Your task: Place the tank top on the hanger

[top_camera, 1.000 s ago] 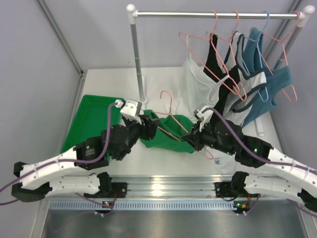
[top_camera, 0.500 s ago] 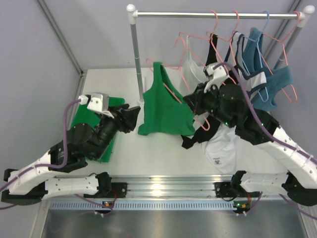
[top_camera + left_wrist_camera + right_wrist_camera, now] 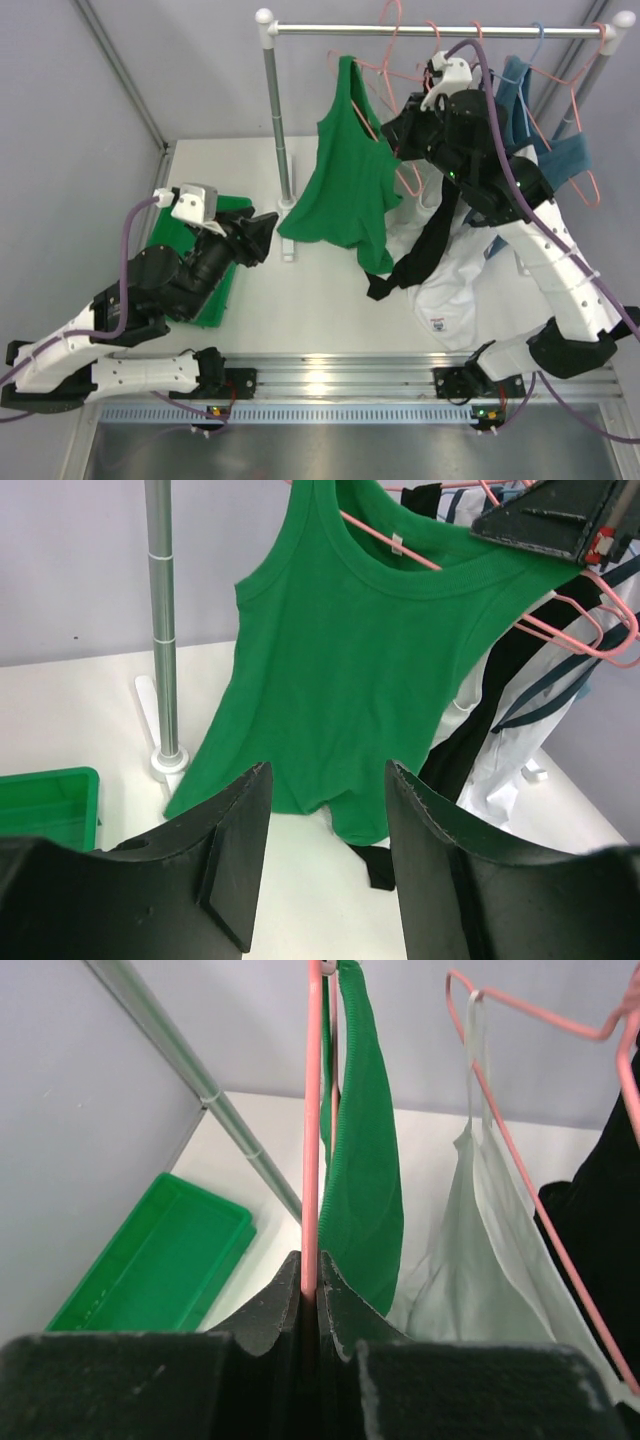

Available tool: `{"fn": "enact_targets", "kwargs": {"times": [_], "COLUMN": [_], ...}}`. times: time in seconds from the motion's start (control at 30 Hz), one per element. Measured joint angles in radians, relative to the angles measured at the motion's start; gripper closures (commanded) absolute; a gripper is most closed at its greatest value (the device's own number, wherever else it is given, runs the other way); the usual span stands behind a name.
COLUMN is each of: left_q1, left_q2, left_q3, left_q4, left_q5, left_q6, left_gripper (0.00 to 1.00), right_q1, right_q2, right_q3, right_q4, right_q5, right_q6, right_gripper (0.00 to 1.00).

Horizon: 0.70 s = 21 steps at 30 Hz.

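A small white tag [image 3: 397,546] is sewn inside the neck of the tank top [image 3: 345,180]; nothing on it can be read. A white garment [image 3: 455,295] below the right end effector [image 3: 400,135] bears a small dark print near its hem, too small to read.

There is one bright green tank top, one green tray [image 3: 215,295], one rail [image 3: 430,30] on a steel post [image 3: 278,120], and two arms. Several pink hangers and one blue hanger [image 3: 537,45] crowd the rail behind the right end effector; the exact number of pink ones cannot be told.

The tank top hangs on the hanger [image 3: 312,1110] with its long axis vertical, neck and straps up by the rail and hem down toward the desk [image 3: 320,300]. It hangs just beside the right end effector, on the side toward the post.

The right end effector is pressed together, pinching the hanger's pink wire. The left end effector [image 3: 262,235] is spread and grips nothing. It faces the tank top, which is well in front of it, and the tray lies beneath it.
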<state>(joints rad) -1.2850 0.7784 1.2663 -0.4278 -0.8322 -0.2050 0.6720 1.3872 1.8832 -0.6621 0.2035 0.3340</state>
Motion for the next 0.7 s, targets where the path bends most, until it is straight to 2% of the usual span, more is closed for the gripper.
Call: {"fn": "enact_targets", "kwargs": {"times": [0.13,0.3,0.7], "left_q1": [0.000,0.000,0.000], "left_q2": [0.000,0.001,0.010], "left_q3": [0.008,0.008,0.008], "left_q4": [-0.003,-0.008,-0.012], "left_q5": [0.000,0.000,0.000], "left_q6": [0.002,0.002,-0.002], "left_gripper": [0.46,0.46,0.46], "right_q1": [-0.035,-0.058,-0.060], "right_q2": [0.067,0.113,0.134], "right_q3": [0.094,0.116,-0.007], "right_q4": [-0.005,-0.005,0.038], "right_q5": [-0.026,-0.043,-0.057], "right_q6": [-0.001,-0.001,0.001], "right_gripper": [1.00,1.00,1.00]}}
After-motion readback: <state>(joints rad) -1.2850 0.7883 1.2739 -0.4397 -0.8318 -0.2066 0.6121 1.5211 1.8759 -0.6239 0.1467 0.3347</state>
